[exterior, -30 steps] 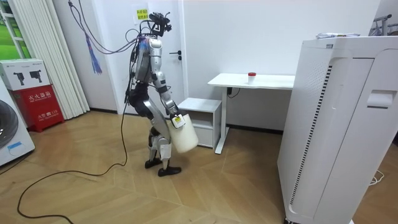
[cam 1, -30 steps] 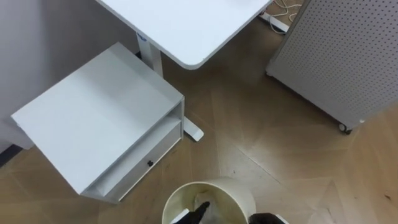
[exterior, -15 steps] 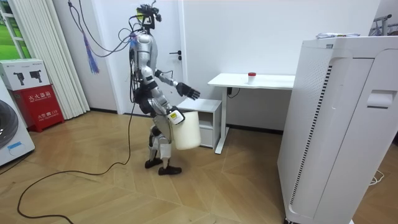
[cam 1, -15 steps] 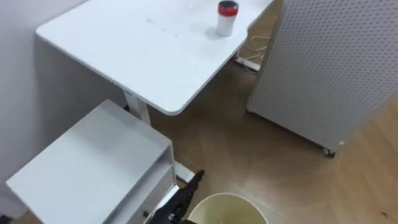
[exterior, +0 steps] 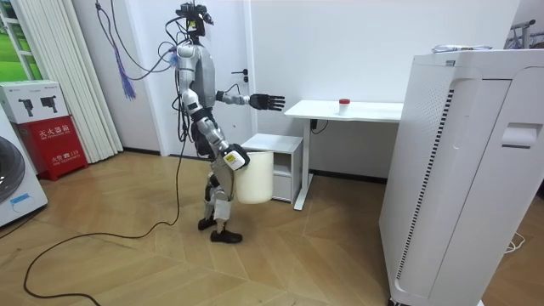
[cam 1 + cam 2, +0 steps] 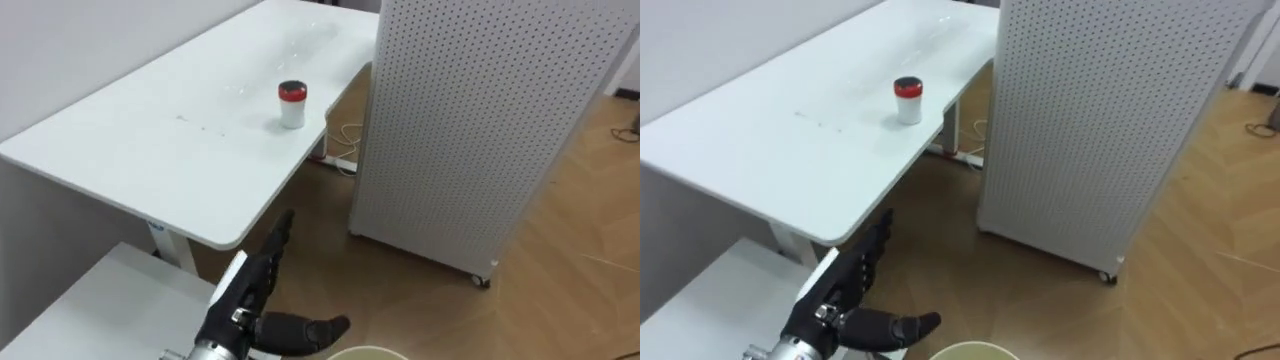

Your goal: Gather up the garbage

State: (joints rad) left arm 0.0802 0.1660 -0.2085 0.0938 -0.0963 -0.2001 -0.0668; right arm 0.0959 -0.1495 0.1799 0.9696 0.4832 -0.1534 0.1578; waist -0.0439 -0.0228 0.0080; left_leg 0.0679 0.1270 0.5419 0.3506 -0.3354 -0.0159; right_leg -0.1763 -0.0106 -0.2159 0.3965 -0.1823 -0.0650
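Note:
A small white container with a red lid stands upright on the white desk; the room view has it at the desk's middle. My left hand is raised, fingers straight and spread, palm empty, short of the desk's near edge. In the room view that left hand reaches toward the desk's end. My right hand hangs low, gripping the rim of a cream bin held off the floor. The bin's rim shows at the bottom edge of the left eye view.
A tall white perforated cabinet on casters stands right of the desk. A low white drawer unit sits beside the desk's near end. Cables lie on the wood floor by the foot at the desk's far end.
I have straightened up, and my view has lifted from the bin and floor to the desk top. My left arm rose and stretched toward the desk. The bin stays in my right hand.

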